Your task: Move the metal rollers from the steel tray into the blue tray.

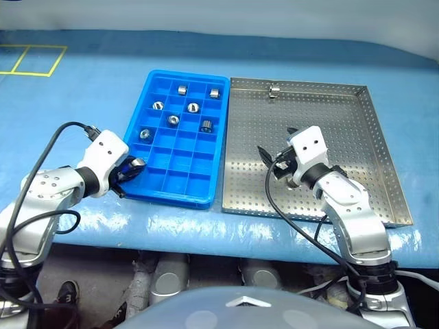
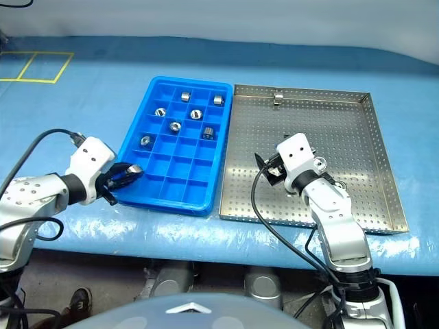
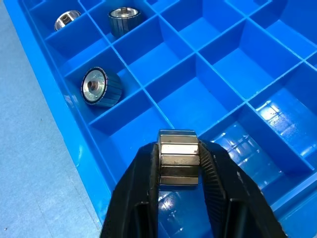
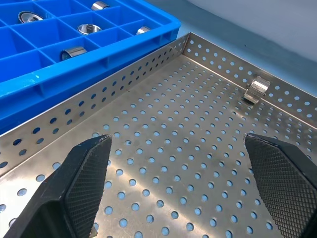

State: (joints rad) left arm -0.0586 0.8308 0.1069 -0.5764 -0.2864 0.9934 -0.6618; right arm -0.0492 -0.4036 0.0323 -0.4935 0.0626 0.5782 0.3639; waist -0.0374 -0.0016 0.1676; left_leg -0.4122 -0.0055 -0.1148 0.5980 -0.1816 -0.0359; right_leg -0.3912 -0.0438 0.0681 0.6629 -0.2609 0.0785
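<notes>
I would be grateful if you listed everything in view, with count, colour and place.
blue tray: one, bright blue, on the table, left of the steel tray
steel tray: one, silver, perforated, beside the blue tray
metal rollers in the blue tray: seven, silver, one per compartment, in the far half
loose metal rollers: several, silver, one at the steel tray's far rim, others around the right gripper
held metal roller: one, silver, over a near compartment at the blue tray's left edge
table cover: one, blue
tape lines: yellow, far left on the cover
left gripper: black fingers, closed on the held metal roller
right gripper: black fingers, open over the steel tray
</notes>
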